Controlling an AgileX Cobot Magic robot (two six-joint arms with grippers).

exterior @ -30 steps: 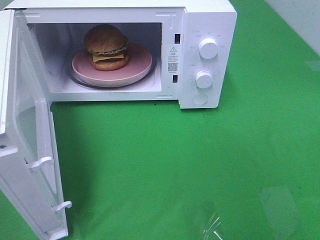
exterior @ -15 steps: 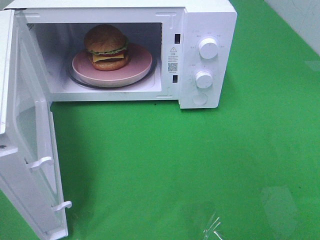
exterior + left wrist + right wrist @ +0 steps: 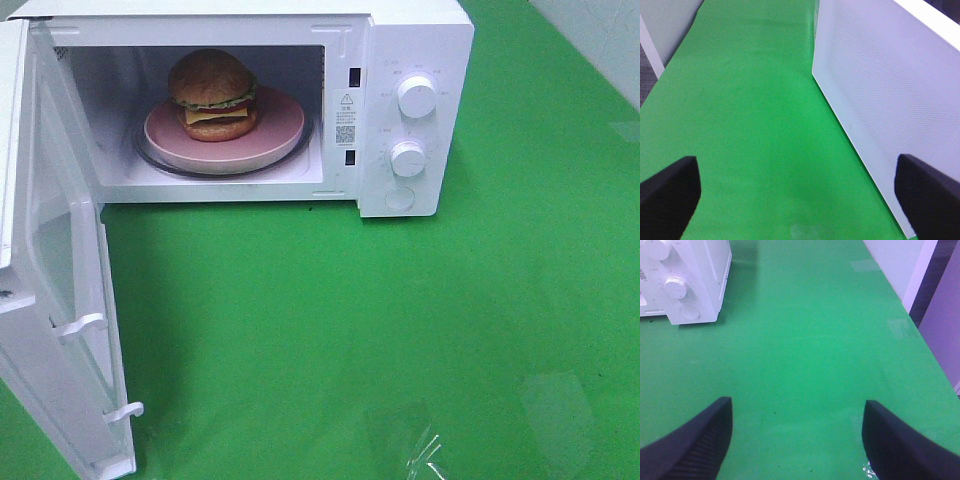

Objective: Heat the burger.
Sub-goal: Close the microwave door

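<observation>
A green cloth (image 3: 400, 330) covers the table around the white microwave (image 3: 440, 50), with a pale wall (image 3: 600, 35) beyond its right side.

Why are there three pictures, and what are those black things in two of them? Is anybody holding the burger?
This is a robot with two arms. One camera looks down from high up. It shows a white microwave with its door swung open, standing on a green table. Inside, the burger sits on a pink plate. The other two cameras ride on the robot's wrists. The black shapes there are the fingers of the left gripper and the right gripper. Both are open and hold nothing.
</observation>
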